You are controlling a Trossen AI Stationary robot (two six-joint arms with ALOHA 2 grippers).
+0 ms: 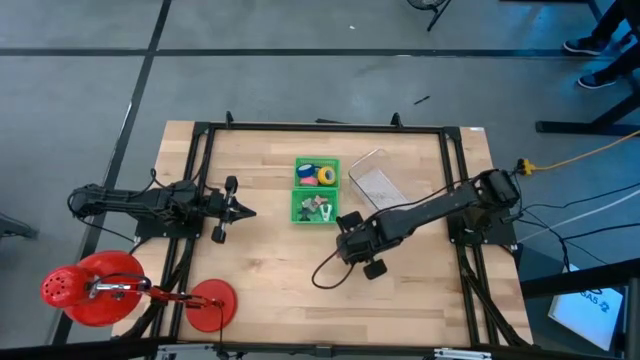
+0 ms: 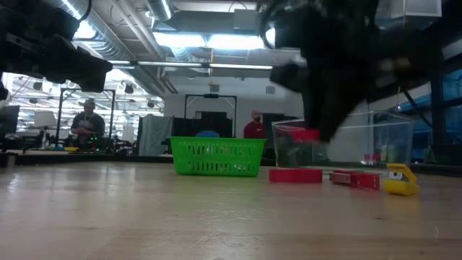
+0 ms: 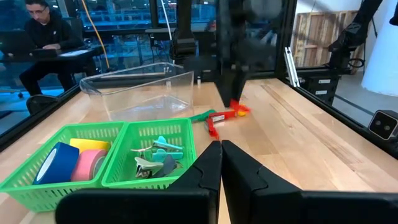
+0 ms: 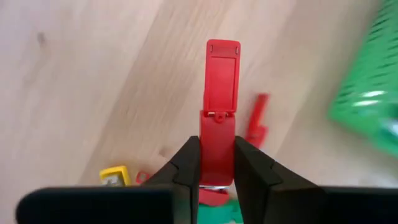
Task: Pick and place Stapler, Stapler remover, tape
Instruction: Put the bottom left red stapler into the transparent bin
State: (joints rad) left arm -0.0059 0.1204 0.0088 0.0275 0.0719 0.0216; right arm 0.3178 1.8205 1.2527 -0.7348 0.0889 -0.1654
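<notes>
Fingers [image 4: 186, 163] of the right hand [image 4: 217, 163] pinch the red stapler [image 4: 221, 99] by its body, already lifted. At centre frame in the high view, it is held below and right of the green baskets [image 1: 316, 190], above the desk [image 1: 270, 290]. Left hand [image 3: 220, 163] waits closed, empty.

A red stapler [image 4: 219, 134] is pinched upright in the jaws; tape rolls [image 3: 71, 163] fill a green basket.

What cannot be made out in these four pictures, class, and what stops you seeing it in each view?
- High view: the red stapler, hidden under the right gripper.
- Low view: the right gripper is a dark blur; its grip is unreadable.
- Right wrist view: the stapler's lower end, covered by the fingers.
- High view: the claw pieces in the basket, too small to count.
</notes>
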